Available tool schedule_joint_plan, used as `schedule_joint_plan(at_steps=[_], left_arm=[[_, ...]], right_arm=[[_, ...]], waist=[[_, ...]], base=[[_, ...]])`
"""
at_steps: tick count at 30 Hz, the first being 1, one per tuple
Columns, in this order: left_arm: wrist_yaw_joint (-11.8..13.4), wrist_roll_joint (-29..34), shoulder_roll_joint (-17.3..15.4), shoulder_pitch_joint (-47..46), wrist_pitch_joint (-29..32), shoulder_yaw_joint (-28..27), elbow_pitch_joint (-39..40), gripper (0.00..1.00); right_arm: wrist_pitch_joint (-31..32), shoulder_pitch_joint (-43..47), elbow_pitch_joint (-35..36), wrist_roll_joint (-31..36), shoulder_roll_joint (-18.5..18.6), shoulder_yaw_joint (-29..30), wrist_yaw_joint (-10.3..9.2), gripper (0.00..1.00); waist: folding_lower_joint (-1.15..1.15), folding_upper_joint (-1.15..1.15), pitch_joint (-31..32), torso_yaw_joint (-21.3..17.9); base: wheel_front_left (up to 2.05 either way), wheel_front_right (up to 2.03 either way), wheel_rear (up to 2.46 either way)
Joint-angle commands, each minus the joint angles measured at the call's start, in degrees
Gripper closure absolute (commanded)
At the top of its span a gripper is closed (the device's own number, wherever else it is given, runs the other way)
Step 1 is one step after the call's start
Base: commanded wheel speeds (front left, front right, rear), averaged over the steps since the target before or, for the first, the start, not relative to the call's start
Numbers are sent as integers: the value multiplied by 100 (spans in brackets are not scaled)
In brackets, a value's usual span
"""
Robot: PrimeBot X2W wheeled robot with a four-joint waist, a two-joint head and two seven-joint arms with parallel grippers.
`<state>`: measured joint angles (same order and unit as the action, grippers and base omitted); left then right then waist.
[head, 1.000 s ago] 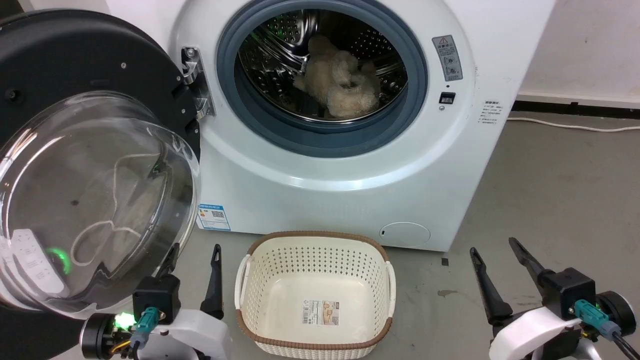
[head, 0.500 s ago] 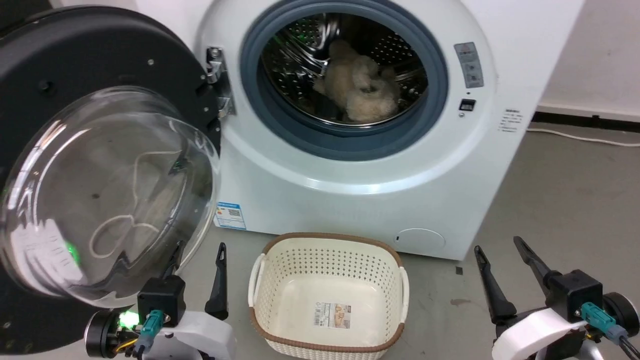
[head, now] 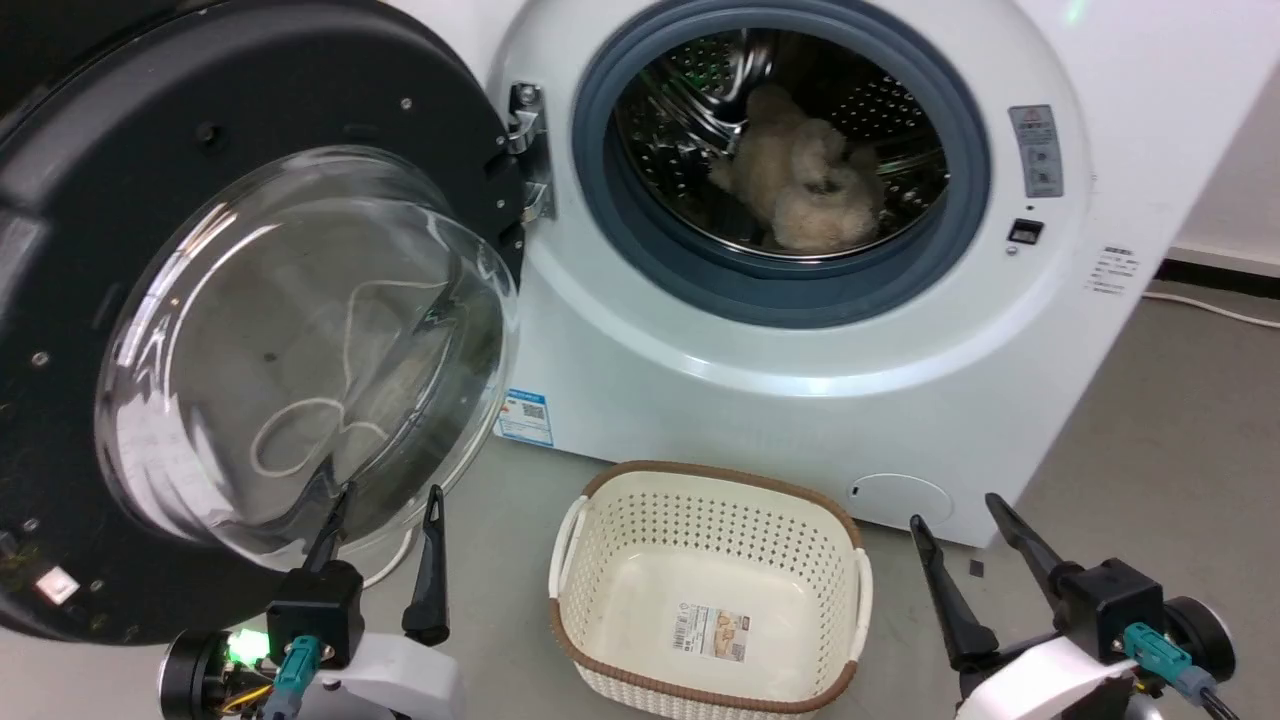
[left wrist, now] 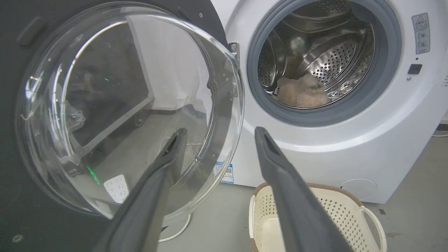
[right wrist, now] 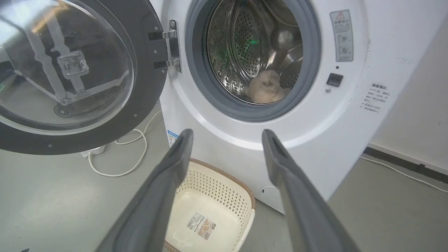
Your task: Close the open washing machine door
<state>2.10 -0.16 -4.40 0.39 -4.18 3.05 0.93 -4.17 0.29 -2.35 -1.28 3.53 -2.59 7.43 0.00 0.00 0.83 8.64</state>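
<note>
**Now, push from the free edge, not the hinge**

The washing machine door (head: 250,330) stands swung wide at the left, glass bowl towards the robot. The left gripper (head: 390,500) hovers just below that bowl, fingers spread and empty. It would do best to reach behind the door's far left rim and sweep rightward in an arc, pressing on the black frame rather than the glass. The hinge (head: 525,150) joins the door to the washing machine (head: 700,380). The basket (head: 600,520) sits low before it, probably under the door's path. The right gripper (head: 953,510), spread and empty, is best kept back.
</note>
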Motion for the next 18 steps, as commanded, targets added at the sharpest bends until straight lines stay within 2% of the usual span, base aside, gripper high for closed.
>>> schedule_joint_plan(at_steps=[1, 18], left_arm=[[57, 4, -39, 93, -71, 22, 65, 0], [324, 13, -132, 266, -274, 121, 283, 0]], right_arm=[[-73, -59, -55, -81, 49, -66, 2, 0], [-276, -237, -284, -172, 189, -469, 3, 0]], waist=[[0, 0, -18, 71], [0, 0, -53, 502]], base=[[0, 0, 0], [0, 0, 0]])
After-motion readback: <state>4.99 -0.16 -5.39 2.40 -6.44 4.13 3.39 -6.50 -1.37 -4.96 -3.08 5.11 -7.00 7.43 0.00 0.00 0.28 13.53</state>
